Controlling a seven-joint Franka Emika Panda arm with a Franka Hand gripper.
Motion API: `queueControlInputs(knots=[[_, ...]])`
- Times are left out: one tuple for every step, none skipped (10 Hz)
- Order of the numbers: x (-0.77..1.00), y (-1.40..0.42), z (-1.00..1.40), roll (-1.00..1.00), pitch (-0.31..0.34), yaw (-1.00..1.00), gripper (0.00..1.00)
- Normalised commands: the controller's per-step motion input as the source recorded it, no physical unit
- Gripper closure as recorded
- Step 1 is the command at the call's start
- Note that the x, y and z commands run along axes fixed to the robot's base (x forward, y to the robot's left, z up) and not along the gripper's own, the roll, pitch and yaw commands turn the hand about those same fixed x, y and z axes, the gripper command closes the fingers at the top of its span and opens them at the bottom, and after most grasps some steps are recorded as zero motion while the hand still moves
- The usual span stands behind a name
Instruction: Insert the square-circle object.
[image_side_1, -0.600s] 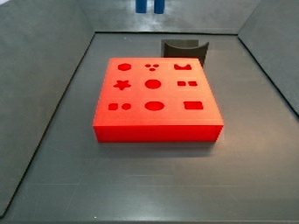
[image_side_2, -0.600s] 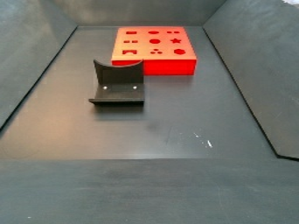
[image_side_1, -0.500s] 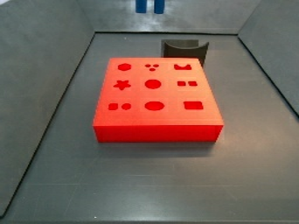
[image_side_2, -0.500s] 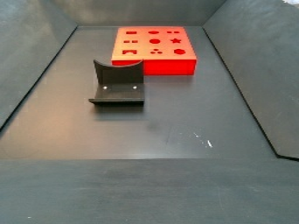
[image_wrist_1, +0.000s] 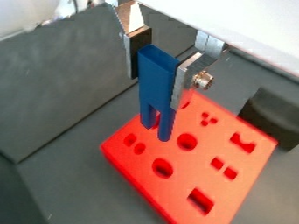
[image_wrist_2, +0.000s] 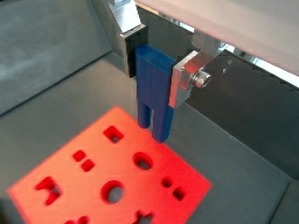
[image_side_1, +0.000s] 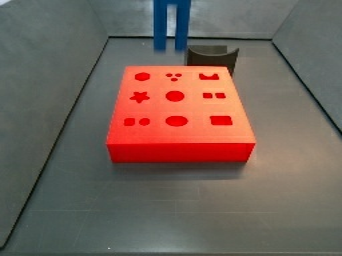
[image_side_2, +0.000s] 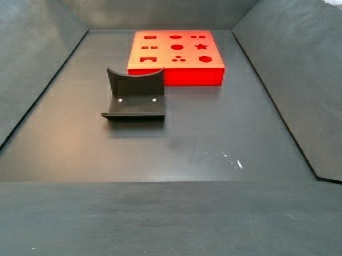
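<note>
My gripper (image_wrist_1: 162, 66) is shut on the square-circle object (image_wrist_1: 156, 96), a bright blue piece that hangs with its two narrow legs pointing down. The silver fingers and dark pads clamp its blocky top in both wrist views (image_wrist_2: 158, 66). The piece (image_wrist_2: 152, 101) hangs above the red block (image_wrist_1: 176, 166) with shaped holes, near one edge of it (image_wrist_2: 105, 175). In a side view only the blue legs (image_side_1: 170, 25) show, above the far edge of the red block (image_side_1: 178, 112). The gripper is out of frame in both side views.
The dark fixture (image_side_2: 134, 95) stands on the grey floor in front of the red block (image_side_2: 178, 58); it also shows behind the block (image_side_1: 211, 55). Sloped grey walls (image_side_2: 34, 80) ring the floor.
The blue piece has come down: earlier only its leg tips showed at the top of the side view, now the legs reach much lower toward the red block.
</note>
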Motion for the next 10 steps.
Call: queueControlInputs(knots=[[0.00,-0.26,-0.96,0.00,-0.137,0.02,1.00],[0.00,0.00,-0.81,0.00,-0.124,0.00,1.00],[0.00,0.03,-0.63,-0.07,-0.113,0.03,1.00],[-0.13,0.17,-0.56,-0.08,-0.129,0.13,1.00],[-0.28,0.19,-0.56,-0.07,-0.143,0.19,1.00],[-0.29,0.17,-0.52,-0.07,-0.136,0.22,1.00],[-0.17,0.07,-0.22,0.00,-0.076,0.08,1.00],[0.00,0.00,0.00,0.01,0.000,0.00,1.00],[-0.31,0.21,-0.13,0.05,0.000,0.00,1.00],[-0.50,0.33,-0.25,0.01,0.000,0.00,1.00]])
